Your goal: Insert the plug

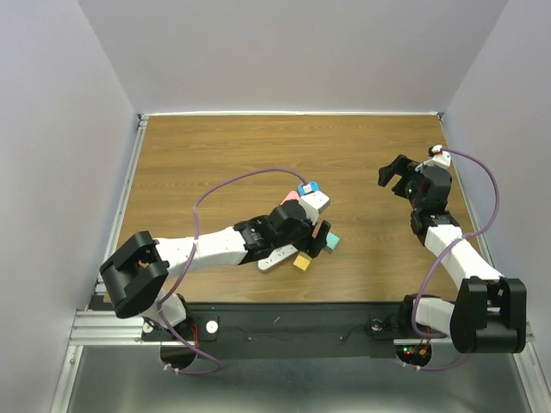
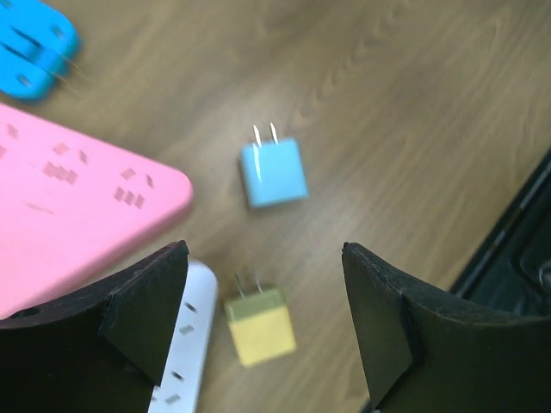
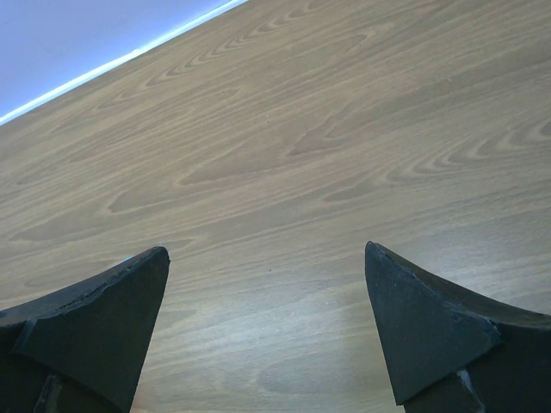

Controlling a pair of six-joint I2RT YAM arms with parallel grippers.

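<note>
Yellow plug [image 2: 258,323], the likely target, lies on the wooden table [image 2: 413,103] just right of the white power strip [image 2: 185,344], under the left gripper's [image 2: 263,254] spread jaws. A skewed descent could knock it or snag the strip. Right gripper [image 3: 267,258] hangs spread, empty. Only the left wrist view shows the light-blue plug's [image 2: 274,172] prongs.

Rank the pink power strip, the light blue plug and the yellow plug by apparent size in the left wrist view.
1. pink power strip, by far the largest, though cut off by the frame.
2. light blue plug and yellow plug: look alike, so unranked.
</note>
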